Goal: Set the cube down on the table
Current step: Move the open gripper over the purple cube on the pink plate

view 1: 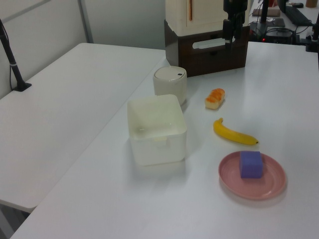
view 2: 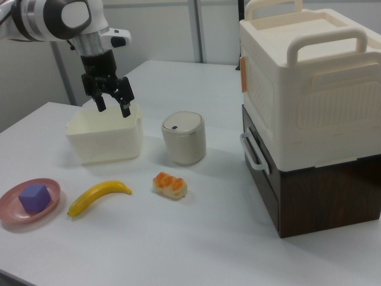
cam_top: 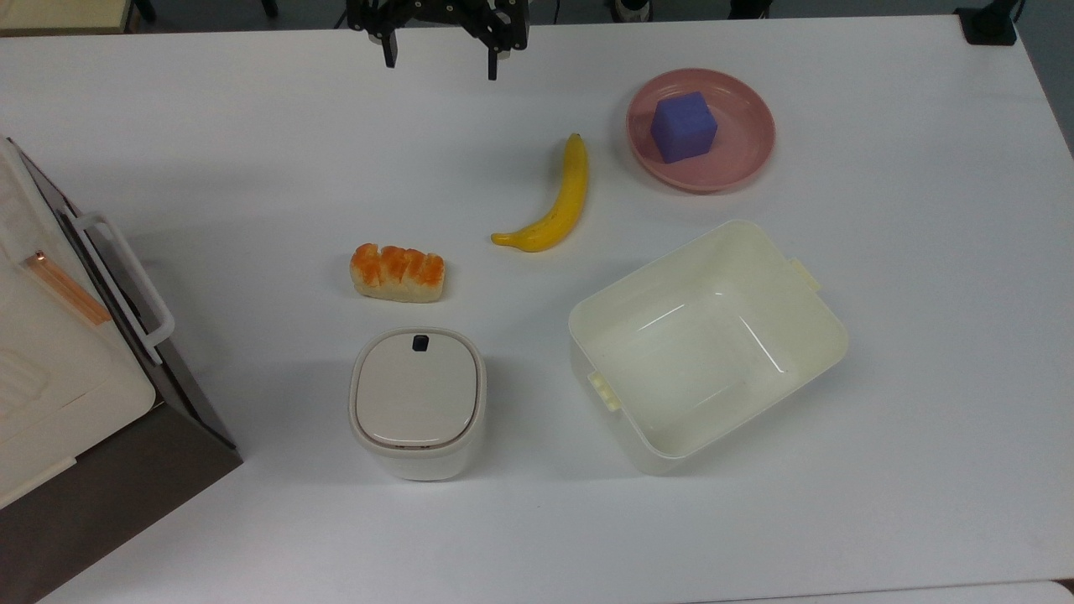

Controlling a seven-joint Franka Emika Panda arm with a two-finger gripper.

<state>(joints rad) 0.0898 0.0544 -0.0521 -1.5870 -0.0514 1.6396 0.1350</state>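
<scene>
Cube (cam_top: 684, 126) on pink plate (cam_top: 747, 164)

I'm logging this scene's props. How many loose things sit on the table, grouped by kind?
Food: 2, banana, bread
Containers: 2, open tub, lidded bin
Plate: 1
Cube: 1, on the plate
Total: 6

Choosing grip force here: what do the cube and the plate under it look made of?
The cube looks like soft matte foam, hedged: dull blue-purple faces, rounded edges, no glare. The pink plate looks like smooth hard plastic or melamine, with a faint sheen along its raised rim.
</scene>
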